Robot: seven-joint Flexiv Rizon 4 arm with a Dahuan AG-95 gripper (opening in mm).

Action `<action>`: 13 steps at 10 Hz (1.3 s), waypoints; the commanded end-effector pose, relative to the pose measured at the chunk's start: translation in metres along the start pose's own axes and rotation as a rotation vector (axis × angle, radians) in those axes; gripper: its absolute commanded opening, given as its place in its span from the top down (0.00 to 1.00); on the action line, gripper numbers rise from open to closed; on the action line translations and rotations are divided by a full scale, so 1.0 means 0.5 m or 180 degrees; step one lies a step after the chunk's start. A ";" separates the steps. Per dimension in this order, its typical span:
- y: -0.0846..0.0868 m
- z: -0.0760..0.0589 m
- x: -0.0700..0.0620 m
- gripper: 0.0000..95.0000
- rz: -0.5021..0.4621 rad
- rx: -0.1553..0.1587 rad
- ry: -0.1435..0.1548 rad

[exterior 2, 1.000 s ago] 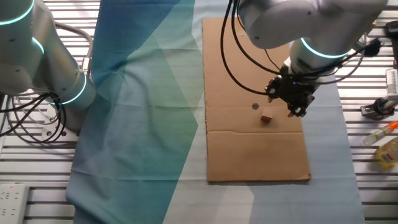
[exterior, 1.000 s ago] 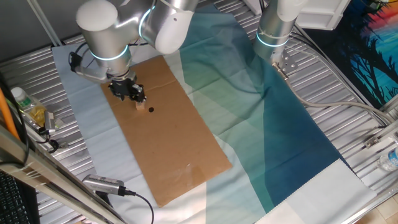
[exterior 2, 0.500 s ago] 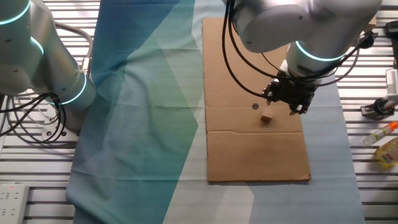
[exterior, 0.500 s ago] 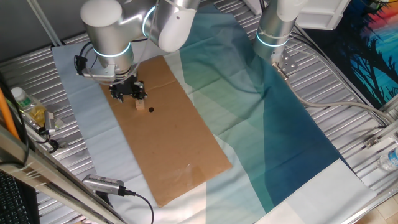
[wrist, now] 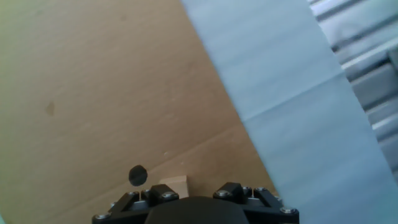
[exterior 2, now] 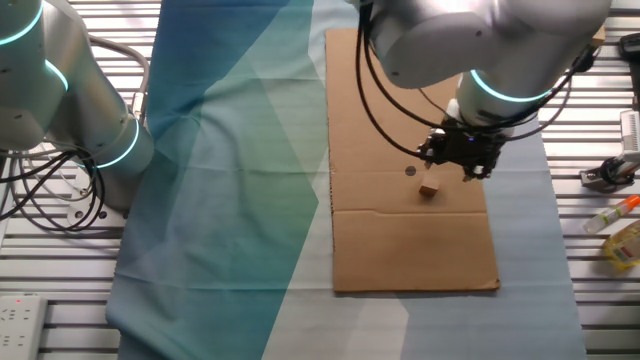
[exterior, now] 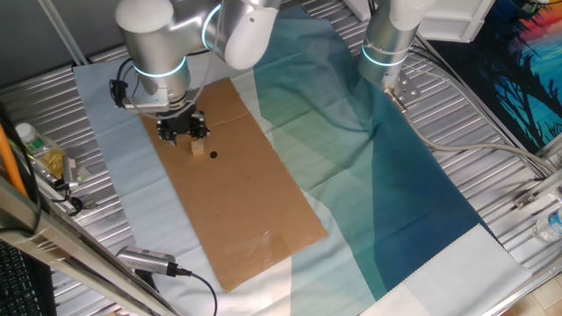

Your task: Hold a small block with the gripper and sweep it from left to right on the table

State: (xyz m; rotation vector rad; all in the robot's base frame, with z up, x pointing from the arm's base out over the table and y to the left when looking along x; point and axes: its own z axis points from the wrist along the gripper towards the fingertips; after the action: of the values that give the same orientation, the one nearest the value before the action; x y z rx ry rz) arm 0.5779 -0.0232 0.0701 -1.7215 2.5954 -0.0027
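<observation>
The small block (exterior: 197, 148) is a pale wooden cube lying on the brown cardboard sheet (exterior: 255, 202), beside a small black dot (exterior: 212, 156). My black gripper (exterior: 182, 132) hovers just behind and above the block without touching it, and its fingers look spread apart and empty. In the other fixed view the gripper (exterior 2: 460, 158) is up and right of the block (exterior 2: 430, 187). In the hand view the block (wrist: 175, 185) and the dot (wrist: 137, 175) sit just past the gripper body (wrist: 196, 210); the fingertips are out of frame.
A second arm (exterior: 391, 39) stands at the back on the teal cloth (exterior: 395, 175). Bottles and tools (exterior: 39, 154) lie on the ribbed metal at the left. A cable and a handheld device (exterior: 149, 261) lie near the cardboard's front corner.
The gripper has turned about its wrist and shifted a little toward the block. The block and the dot have not moved.
</observation>
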 end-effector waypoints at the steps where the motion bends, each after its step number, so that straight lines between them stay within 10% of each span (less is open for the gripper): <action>1: 0.006 0.007 0.001 0.40 0.0012 0.0016 0.0005; 13: 0.016 0.071 0.005 0.40 0.0038 0.0020 -0.0054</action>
State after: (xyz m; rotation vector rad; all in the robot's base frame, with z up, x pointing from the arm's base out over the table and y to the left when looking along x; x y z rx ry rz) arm 0.5702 -0.0217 0.0341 -1.6968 2.5910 0.0053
